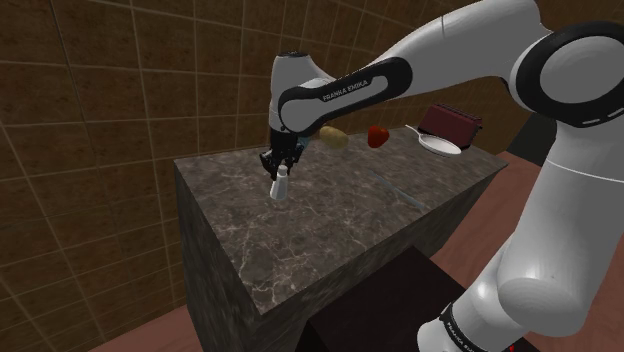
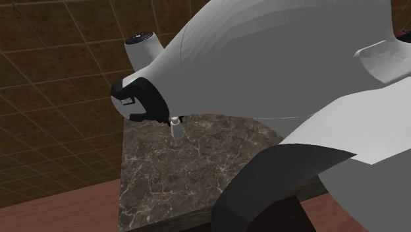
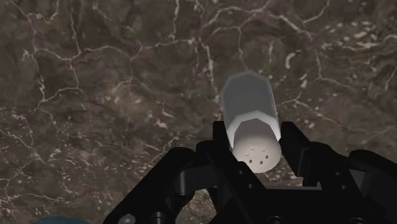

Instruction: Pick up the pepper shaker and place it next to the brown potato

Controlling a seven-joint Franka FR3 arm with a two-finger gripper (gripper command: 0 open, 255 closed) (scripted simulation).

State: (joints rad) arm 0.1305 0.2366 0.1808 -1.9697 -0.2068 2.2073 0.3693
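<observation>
Wrist view: hand (image 3: 256, 147) closed onto the cap end of the white pepper shaker (image 3: 250, 102), fingers against both sides; I read it as gripped. Shaker stands upright straight below the hand, at the marble bench (image 1: 300, 230). Potato (image 1: 334, 137) lies near, toward the shoulder view's upper right. I can't tell whether the base touches the bench.

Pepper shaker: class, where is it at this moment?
In the shoulder view, the pepper shaker is clasped between the fingers over the left end of the counter, left of the potato.
</observation>
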